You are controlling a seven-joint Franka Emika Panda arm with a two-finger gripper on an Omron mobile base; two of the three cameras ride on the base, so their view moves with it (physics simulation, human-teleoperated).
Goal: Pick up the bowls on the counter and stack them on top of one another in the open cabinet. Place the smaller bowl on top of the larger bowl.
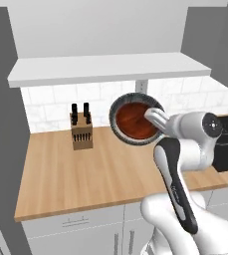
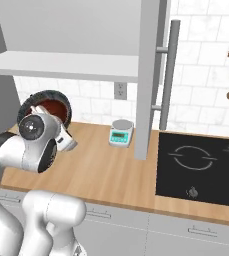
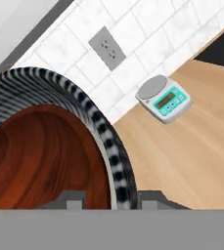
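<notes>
while the gripper holds the bowls up off the counter, the open cabinet lies above and behind them, and that upward-and-back direction is what the coming move turns on. in the hand view the two dark tips sit either side of a rim, one inside the reddish-brown smaller bowl, one outside the speckled larger bowl, so the jaws are closed to a narrow gap, pinching both walls together. the wooden bowl is already nested inside the grey one.

in the left base view the pair hangs tipped on edge, mouths facing back toward the robot, level with the tiled backsplash and just below the cabinet's thick white bottom board. the knife block stands on the counter to the left, well apart. in the right base view the stack shows behind the arm's wrist, under the white board, with the small kitchen scale on the counter off to the right and the black stovetop beyond it.

my judgement: the stack must rise past the board's front edge, then travel inward and level out so the bowls rest on their bases. since they are held by one rim and tilted steeply, the inner bowl could slide if the wrist rotates too quickly.
</notes>
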